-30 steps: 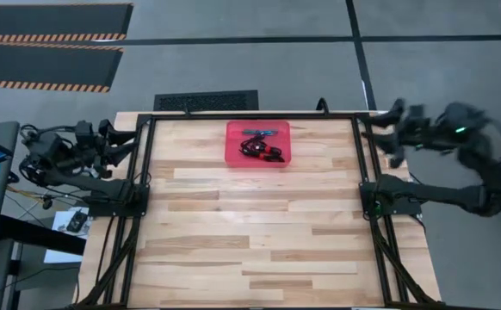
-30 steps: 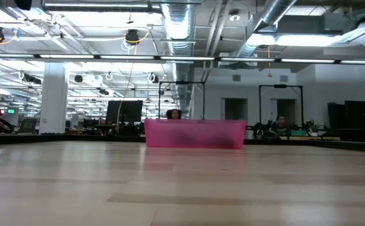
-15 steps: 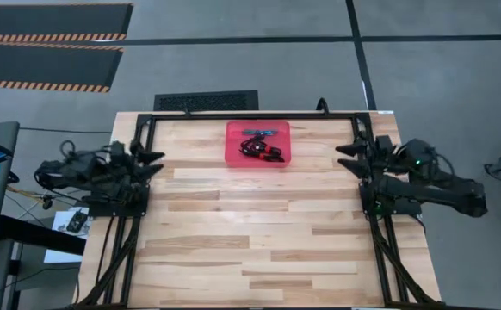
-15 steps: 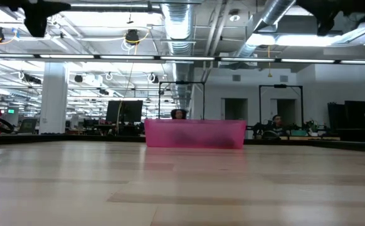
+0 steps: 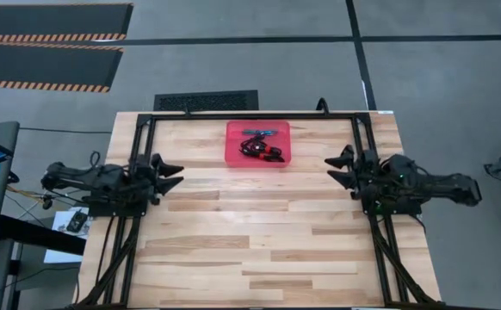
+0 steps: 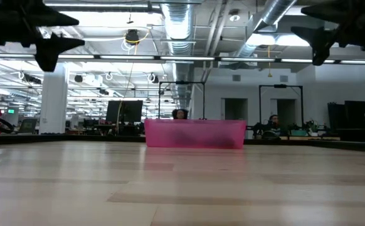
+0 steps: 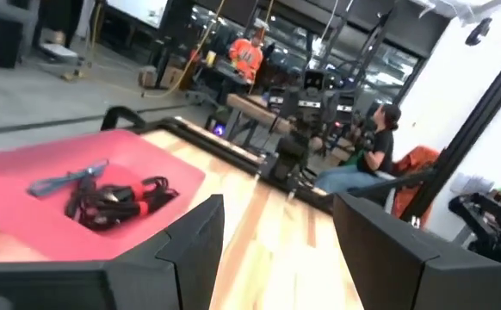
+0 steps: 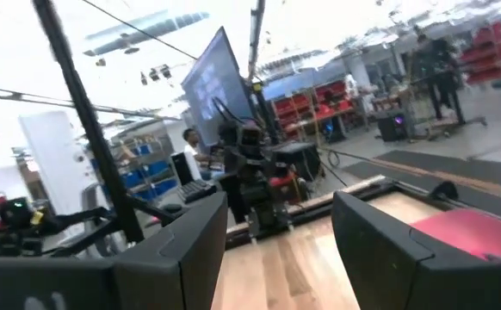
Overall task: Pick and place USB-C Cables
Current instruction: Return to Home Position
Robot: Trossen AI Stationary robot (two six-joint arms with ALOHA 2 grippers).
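A translucent red tray sits near the table's far edge, at its middle. Inside lies a tangle of USB-C cables: a light blue bundle and a red-and-black and black heap. The left wrist view shows the same, the blue bundle beside the dark heap. My left gripper hovers open above the table's left side. My right gripper hovers open above the right side. Both point toward the table's middle, well short of the tray.
Black frame rails run along the table's left, right and far sides. The bare wooden tabletop spreads between the arms and toward the near edge. People sit at workstations in the room beyond the table.
Both arms have swung in from outside the table's sides. The left gripper moved toward the right and nearer, the right gripper toward the left and nearer, so both now reach over the rails and point at the table's middle. The tray and cables have stayed still.
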